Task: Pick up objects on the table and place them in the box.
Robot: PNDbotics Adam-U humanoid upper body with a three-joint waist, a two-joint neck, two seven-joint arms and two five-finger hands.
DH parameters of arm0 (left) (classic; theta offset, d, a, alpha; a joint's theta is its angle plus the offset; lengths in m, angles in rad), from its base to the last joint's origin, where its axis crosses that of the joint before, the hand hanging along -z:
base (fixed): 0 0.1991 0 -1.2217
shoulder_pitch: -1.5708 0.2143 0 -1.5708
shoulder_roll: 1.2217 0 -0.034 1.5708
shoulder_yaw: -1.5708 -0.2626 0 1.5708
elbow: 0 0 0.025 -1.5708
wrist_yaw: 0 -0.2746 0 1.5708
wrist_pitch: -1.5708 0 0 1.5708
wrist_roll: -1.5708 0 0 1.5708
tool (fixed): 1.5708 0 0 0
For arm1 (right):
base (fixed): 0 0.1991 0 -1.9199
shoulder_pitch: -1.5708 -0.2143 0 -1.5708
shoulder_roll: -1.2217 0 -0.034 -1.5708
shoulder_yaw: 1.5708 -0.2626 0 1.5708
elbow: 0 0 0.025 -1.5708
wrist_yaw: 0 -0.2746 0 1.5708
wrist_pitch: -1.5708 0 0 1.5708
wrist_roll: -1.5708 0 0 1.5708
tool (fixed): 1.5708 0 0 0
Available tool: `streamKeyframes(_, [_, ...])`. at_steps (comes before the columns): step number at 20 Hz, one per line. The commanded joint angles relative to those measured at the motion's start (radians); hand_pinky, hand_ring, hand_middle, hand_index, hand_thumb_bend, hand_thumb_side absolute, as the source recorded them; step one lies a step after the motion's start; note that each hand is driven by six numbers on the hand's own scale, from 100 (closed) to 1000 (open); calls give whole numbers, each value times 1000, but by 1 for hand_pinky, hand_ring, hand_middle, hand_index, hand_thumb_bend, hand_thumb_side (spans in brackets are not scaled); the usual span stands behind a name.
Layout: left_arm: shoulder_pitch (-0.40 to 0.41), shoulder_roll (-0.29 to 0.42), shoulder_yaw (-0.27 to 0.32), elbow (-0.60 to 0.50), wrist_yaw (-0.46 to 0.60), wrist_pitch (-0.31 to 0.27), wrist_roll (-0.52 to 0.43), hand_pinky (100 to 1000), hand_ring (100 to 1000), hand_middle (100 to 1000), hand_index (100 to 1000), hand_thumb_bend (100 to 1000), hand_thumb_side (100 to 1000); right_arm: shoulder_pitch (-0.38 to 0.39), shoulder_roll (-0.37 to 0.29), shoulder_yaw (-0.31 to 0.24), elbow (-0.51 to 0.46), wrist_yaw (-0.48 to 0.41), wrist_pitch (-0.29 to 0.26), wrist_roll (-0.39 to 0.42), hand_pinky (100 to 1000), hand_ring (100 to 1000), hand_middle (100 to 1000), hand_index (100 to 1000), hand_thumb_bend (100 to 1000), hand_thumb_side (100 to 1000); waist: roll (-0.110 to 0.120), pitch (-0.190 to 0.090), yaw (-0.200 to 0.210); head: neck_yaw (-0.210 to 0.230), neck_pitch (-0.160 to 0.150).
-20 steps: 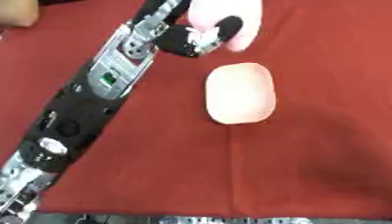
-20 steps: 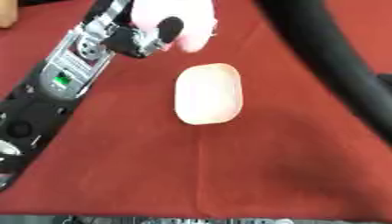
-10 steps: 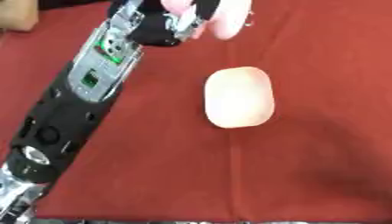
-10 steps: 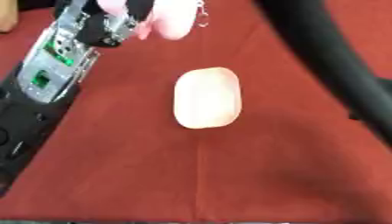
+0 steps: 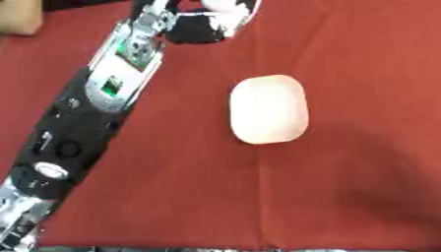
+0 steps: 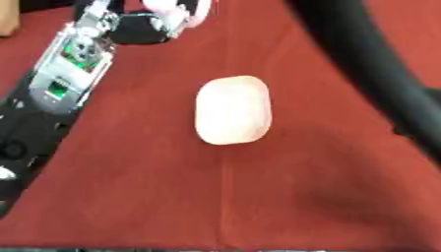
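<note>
- Fingers (image 5: pixel 226 19) of your left hand (image 5: pixel 203 27) curl round a pale pink-and-white object (image 6: pixel 172 7) at the far edge of the view, holding it clear of the table (image 5: pixel 344 197); much of the object runs off the top of the frame, so you cannot tell what it is.
- Your grasp sits high and far, which reads as a carry: the piece is up off the red cloth, presumably on its way to the box.
- Your left arm (image 5: pixel 95 113) stretches diagonally from the lower left corner to that hand, its silver housing and green lights facing the camera; its length covers the cloth beneath, and anything lying there is hidden.
- Nearer you, a pale rounded-square dish (image 5: pixel 268 109) lies flat on the cloth, well apart from the hand and untouched; it looks like the box for you to fill.
- Your right hand shows in neither view. A thick black arm (image 6: pixel 370 74) crosses the upper right of the right eye view only, cut off at both ends, so you cannot say how its fingers stand.
- A tan shape (image 5: pixel 19 17) sits at the far left corner, mostly out of frame; too little shows for you to be sure what it is.
- Judged from this, you have one object in hand and the box on the table.
</note>
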Motion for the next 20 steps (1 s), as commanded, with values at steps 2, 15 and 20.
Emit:
streamKeyframes(2, [-24,15,-22,25,-30,-10,-12,100,120,183,326,100,366,-3,-7,-5,-19,0,-2,0,584,777,846,952,100,705,-8,-15,-1,-5,0])
streamKeyframes(15, [-42,45,-149,138,-104,-88,-220,100,326,362,485,100,453,-6,-12,-3,-19,-2,-3,4,584,777,846,952,100,705,-3,-14,-8,-12,11])
streamKeyframes(20, [-49,64,-190,162,-119,-125,-277,100,354,391,520,100,597,-6,-14,-3,-19,-3,-3,5,584,777,846,952,100,705,-2,-16,-7,-17,17])
